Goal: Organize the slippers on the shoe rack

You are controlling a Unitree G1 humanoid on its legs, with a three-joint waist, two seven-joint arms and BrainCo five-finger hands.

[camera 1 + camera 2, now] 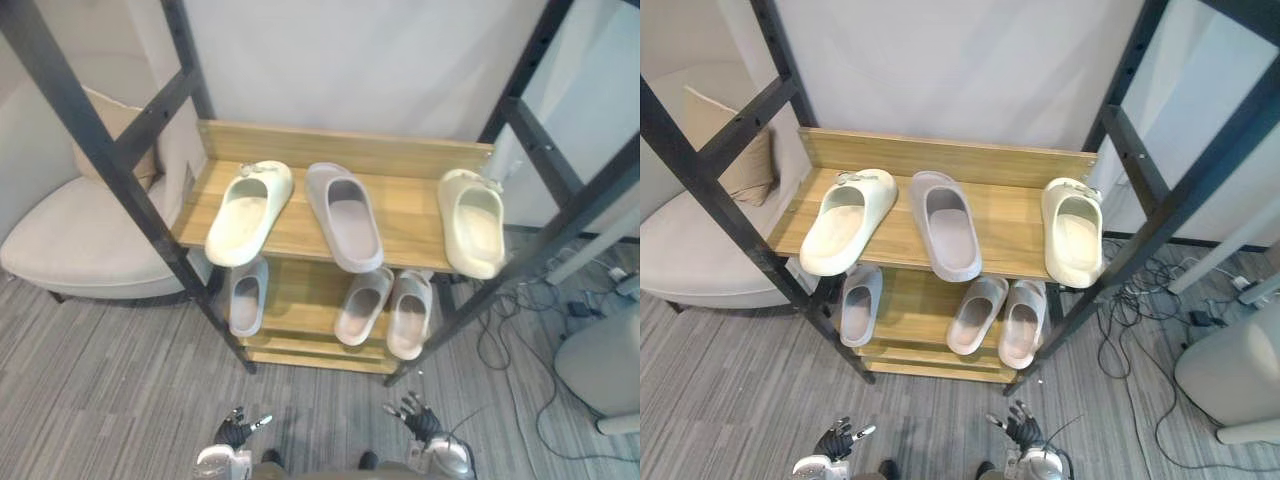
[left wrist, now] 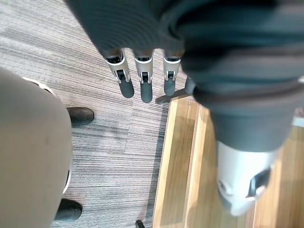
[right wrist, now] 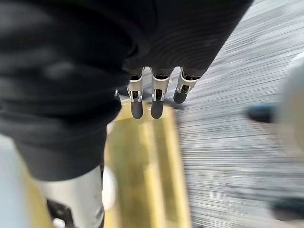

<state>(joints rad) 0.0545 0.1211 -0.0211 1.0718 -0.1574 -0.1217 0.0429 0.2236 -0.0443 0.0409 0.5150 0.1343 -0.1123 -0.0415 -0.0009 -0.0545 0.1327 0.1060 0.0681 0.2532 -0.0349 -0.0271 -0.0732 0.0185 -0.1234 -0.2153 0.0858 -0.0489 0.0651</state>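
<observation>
A wooden shoe rack (image 1: 400,160) with a black frame stands before me. On its top shelf lie a cream slipper (image 1: 248,212) at the left, a grey slipper (image 1: 345,215) in the middle and a cream slipper (image 1: 472,222) at the right. The lower shelf holds a grey slipper (image 1: 247,295) at the left and a beige pair (image 1: 363,305) (image 1: 411,313) to the right. My left hand (image 1: 236,430) and right hand (image 1: 418,417) hang low in front of the rack with fingers straight, both open and holding nothing.
A pale cushioned chair (image 1: 80,250) with a pillow stands left of the rack. Cables (image 1: 520,330) lie on the grey floor to the right, near a grey rounded object (image 1: 600,365). A white wall is behind the rack.
</observation>
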